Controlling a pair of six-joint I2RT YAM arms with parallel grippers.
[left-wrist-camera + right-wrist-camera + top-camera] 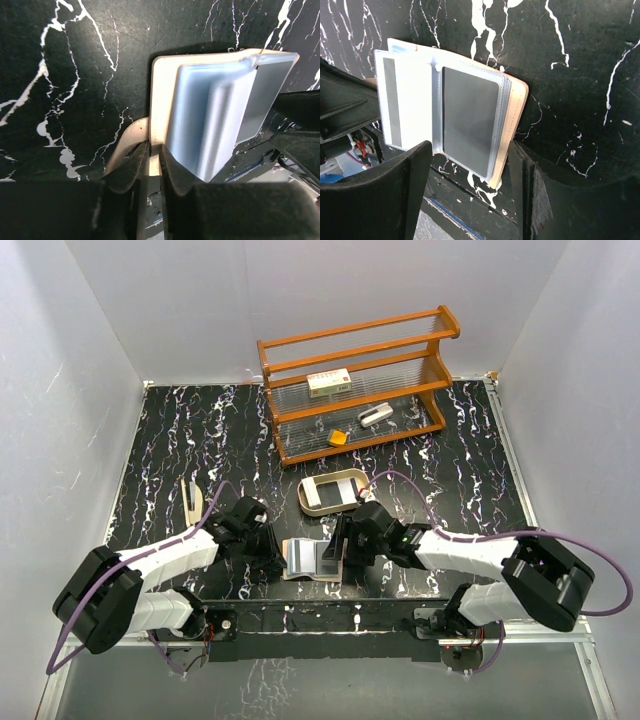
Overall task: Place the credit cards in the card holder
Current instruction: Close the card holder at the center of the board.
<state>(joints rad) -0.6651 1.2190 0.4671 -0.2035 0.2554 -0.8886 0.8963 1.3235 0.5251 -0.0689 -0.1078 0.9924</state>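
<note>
Black white-veined table, white walls. Left gripper pinches open wallet edge; right gripper spread wide astride wallet.

Tray obstr. behind card holder.

I see 2 arms reaching inward from their bases, forearms low, wrists facing each other. Left gripper: jaws set to a narrow slit, pinching the edge of the card holder. Right gripper: jaws spread wide, pointing down, gripping nothing.
</note>
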